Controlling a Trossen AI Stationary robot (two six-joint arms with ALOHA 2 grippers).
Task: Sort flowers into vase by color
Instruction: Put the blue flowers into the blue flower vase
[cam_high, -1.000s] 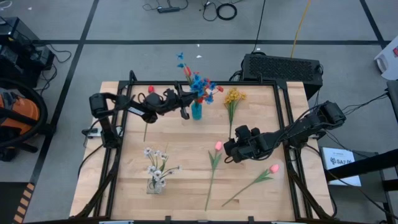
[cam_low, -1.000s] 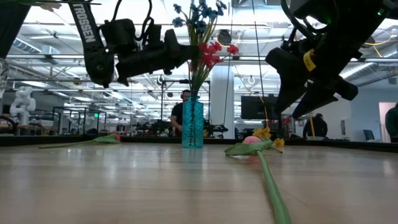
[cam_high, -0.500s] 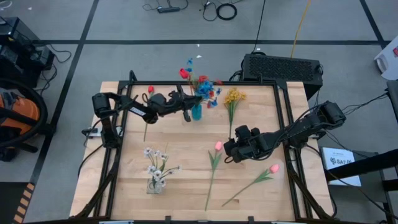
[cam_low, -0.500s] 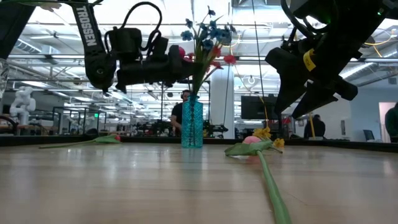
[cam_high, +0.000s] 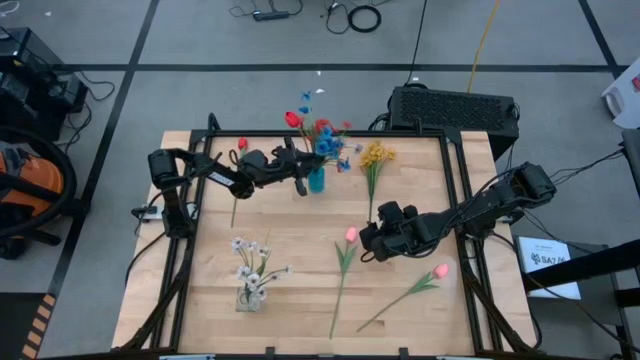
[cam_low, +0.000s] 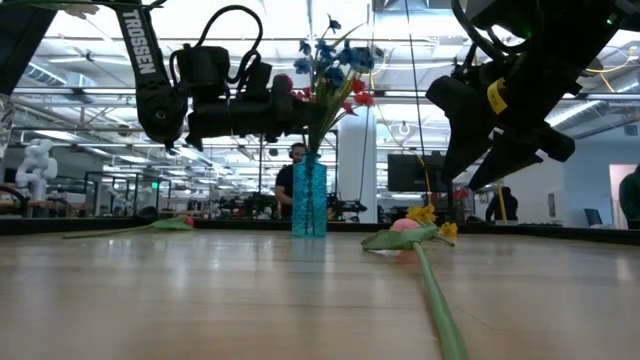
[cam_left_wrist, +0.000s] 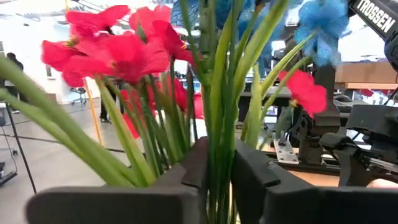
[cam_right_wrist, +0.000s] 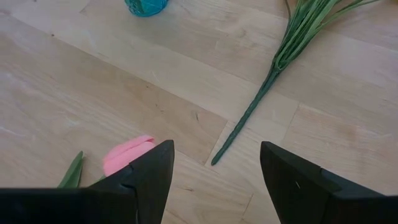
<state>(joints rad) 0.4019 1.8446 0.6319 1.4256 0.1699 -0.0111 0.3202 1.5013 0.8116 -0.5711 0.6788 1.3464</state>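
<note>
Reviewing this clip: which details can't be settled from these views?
- Left gripper: the stems fill the gap between its fingers in the left wrist view, so whether it grips them is unclear.
- Blue vase: cut off by the edge in the right wrist view.
- Pink flower: partly hidden behind the right gripper finger.

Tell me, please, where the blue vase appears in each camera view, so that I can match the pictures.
High view: blue vase at the far middle of the table, beside the left gripper.
Low view: standing upright at centre, flowers rising from it.
Left wrist view: not in it; only stems and red and blue flowers show.
Right wrist view: only its base, at the top edge.
Shared landmark: the yellow flower, whose stem lies beside the vase.
</note>
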